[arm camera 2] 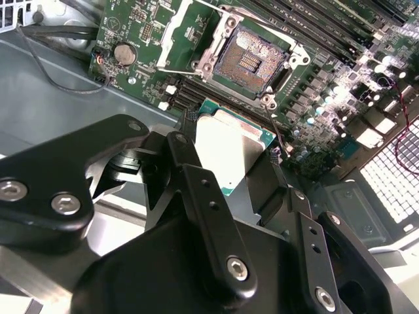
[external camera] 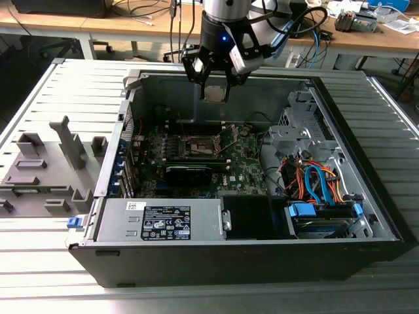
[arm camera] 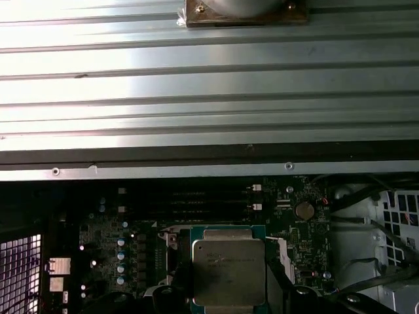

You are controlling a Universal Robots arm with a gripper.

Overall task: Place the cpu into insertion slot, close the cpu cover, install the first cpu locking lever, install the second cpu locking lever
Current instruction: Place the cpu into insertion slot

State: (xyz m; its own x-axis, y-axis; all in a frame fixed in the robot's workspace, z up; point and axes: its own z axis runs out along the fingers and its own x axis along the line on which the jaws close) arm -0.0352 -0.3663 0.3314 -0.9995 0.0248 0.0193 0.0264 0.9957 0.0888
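The cpu (external camera: 215, 92), a flat square chip with a silvery top and green edge, hangs above the open computer case near its back wall, with my gripper (external camera: 215, 84) shut on it. In the second wrist view the cpu (arm camera 2: 229, 154) sits between the dark fingers (arm camera 2: 186, 170), short of the insertion slot (arm camera 2: 252, 62), whose dark contact field lies bare. The cpu cover (arm camera 2: 175, 31) stands swung open beside the slot. In the first wrist view the cpu (arm camera: 229, 271) hides most of the socket. In the exterior view the insertion slot (external camera: 198, 145) lies lower, on the green board.
The case's back wall (external camera: 262, 98) is close behind the gripper. A long black block (external camera: 186, 169) lies in front of the socket. Drive cage and coloured cables (external camera: 314, 183) fill the exterior view's right. A power supply (external camera: 160, 219) sits in front. Grey fixtures (external camera: 46, 163) stand outside, left.
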